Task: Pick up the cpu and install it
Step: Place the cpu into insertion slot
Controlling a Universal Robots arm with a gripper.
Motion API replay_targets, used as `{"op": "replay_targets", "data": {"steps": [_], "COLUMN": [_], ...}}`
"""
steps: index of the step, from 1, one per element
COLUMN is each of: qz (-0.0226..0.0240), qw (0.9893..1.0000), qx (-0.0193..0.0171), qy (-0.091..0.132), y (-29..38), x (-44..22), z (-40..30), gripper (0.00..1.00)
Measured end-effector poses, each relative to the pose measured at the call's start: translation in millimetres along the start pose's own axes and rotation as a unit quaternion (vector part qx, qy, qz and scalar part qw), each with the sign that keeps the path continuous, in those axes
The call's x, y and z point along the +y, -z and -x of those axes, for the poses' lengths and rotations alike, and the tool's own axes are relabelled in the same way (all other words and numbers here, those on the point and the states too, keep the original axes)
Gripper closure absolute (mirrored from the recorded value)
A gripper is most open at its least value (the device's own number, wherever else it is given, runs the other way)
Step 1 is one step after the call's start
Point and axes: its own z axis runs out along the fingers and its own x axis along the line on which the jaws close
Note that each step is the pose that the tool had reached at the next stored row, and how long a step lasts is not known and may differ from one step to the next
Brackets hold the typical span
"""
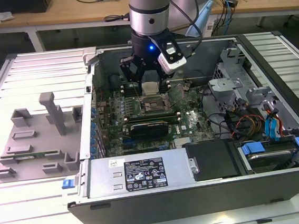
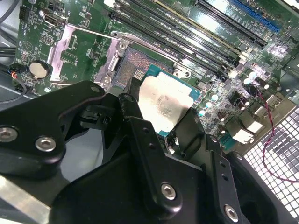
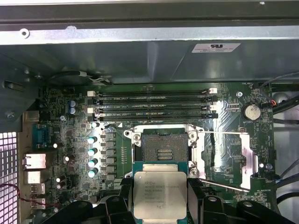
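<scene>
The cpu [image 3: 160,193], a silvery square chip with a thin green rim, is held between my gripper's [image 3: 160,205] black fingers [image 3: 194,196], shut on two opposite sides of it. It hangs a little short of the open socket [image 3: 161,149] on the motherboard, with a gap between them. The second wrist view gives the cpu [image 2: 164,105] level, just beside the socket [image 2: 133,70], with my gripper [image 2: 163,122] around it. In the exterior view my gripper [image 1: 150,86] hangs inside the computer case above the socket [image 1: 151,105].
The socket's metal load plate [image 3: 229,158] is swung open to one side. Memory slots [image 3: 154,103] run along the far side of the socket. A long black card [image 1: 148,127] lies near it. A grey foam tray [image 1: 35,139] sits outside the case [image 1: 200,197] on the exterior view's left.
</scene>
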Motion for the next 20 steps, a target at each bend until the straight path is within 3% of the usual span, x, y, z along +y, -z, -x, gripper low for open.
{"op": "replay_targets", "data": {"steps": [9, 13, 18, 19, 20], "qz": [-0.0001, -0.0005, -0.0009, -0.0011, -0.0014], "qw": [1.0000, 0.9990, 0.9955, 0.9938, 0.9907], "qx": [-0.0001, -0.0017, -0.0036, -0.0042, -0.0052], "qy": [-0.002, -0.044, -0.095, -0.111, -0.136], "y": [-0.1, -0.2, -0.4, -0.4, -0.5], "x": [0.0, 0.0, 0.0, 0.0, 0.0], "z": [0.0, 0.0, 0.0, 0.0, 0.0], "gripper": [0.45, 0.45, 0.45, 0.45, 0.45]}}
